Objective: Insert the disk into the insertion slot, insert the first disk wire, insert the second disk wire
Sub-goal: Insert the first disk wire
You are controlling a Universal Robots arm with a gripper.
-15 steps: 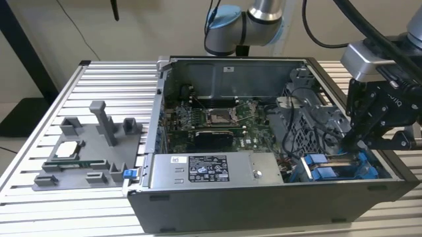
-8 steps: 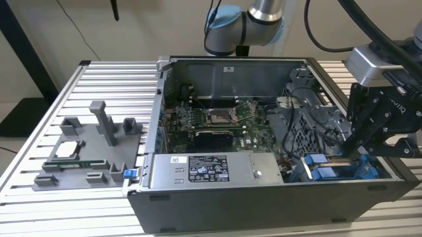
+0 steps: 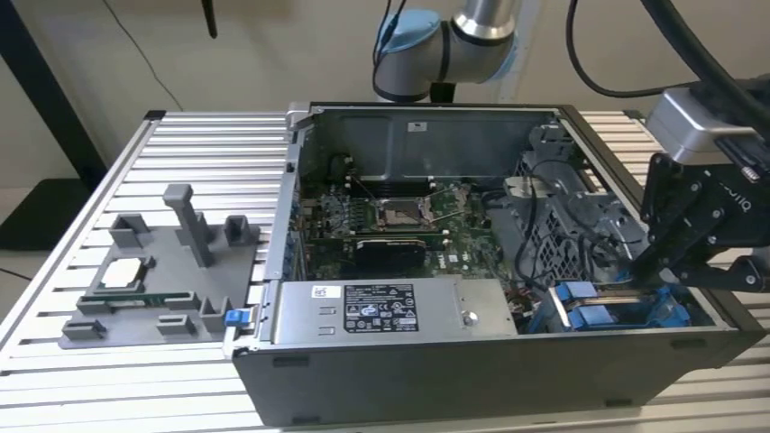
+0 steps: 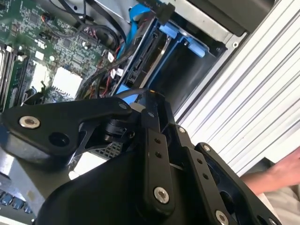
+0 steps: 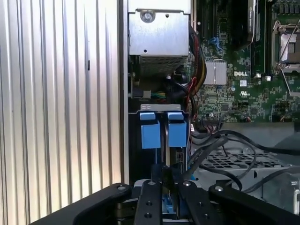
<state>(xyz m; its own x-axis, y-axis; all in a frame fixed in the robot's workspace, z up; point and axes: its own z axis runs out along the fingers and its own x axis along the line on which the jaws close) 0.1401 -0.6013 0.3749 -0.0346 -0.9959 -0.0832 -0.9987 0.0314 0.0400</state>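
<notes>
Slatted metal counter point(image 3: 180, 126), wide and bare at the edges. An open computer case point(image 3: 481, 379) lies on its side across the middle, reaching toward the exterior view's right edge of the counter. A grey fixture tray point(image 3: 157, 271) sits beside it near the exterior view's left edge, holding a chip and a memory stick.

The arm comes down over the case's right end. Its gripper point(image 3: 644, 271) hangs at the near right corner of the case, directly above the drive bays. The jaws are closed.

The insertion slot point(image 3: 601, 316) stands in that same corner, showing blue rails and tabs. The disk point(image 4: 140, 61) appears to be seated in it on edge, in its blue frame, just under the gripper.

Black cables point(image 5: 220, 140) loop over the perforated cage beside the slot.

A person's hand point(image 4: 281, 173) rests at the counter's edge.
</notes>
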